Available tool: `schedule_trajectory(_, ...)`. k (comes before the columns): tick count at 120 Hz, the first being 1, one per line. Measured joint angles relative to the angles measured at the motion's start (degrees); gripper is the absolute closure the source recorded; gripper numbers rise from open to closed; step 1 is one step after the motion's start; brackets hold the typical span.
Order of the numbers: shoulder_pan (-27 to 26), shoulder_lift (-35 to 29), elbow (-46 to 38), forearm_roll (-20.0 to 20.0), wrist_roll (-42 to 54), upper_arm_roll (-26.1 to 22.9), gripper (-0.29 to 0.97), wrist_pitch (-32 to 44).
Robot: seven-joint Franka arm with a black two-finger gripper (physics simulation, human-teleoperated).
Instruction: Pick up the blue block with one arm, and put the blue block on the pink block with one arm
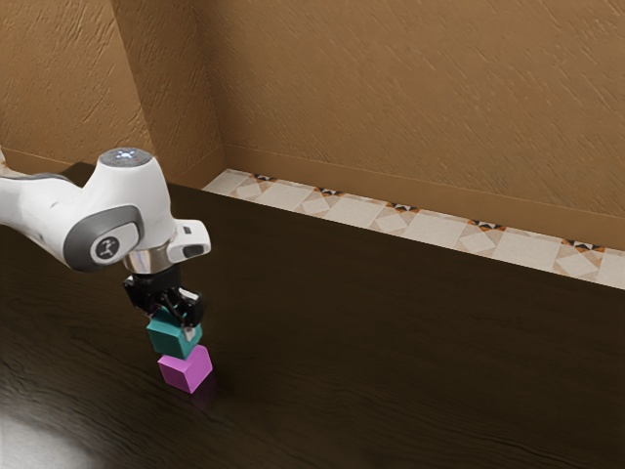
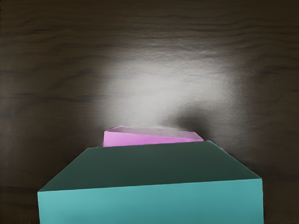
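Arm (image 1: 88,210): white and grey, at the exterior view's left, bent over with its hand pointing straight down at the table.
Claw (image 1: 176,318): black, below the wrist, its fingers pinching the upper part of the blue block from two sides.
Blue block (image 1: 174,339): teal in tint, held in the claw directly over the pink block. Its underside meets the pink block's top in the exterior view, but I cannot tell whether it rests there or a thin gap remains. In the wrist view it (image 2: 149,186) looms large just under the hand.
Pink block (image 1: 187,370): on the table beneath the blue block, set a little to the right of it and turned at a slight angle. From the wrist its far edge (image 2: 149,136) peeks out past the blue block.
Table (image 1: 410,352): dark wood grain, with a bright glare patch at the near left.
Floor (image 1: 439,230): patterned tiles in a strip beyond the table's far edge.
Wall (image 1: 410,88): brown and textured, behind the floor.
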Motion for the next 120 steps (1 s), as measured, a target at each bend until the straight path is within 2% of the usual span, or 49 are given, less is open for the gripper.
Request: schedule_trajectory(120,-0.13,2.01,0.28,1.10,2.23,0.70,0.35,0.38)
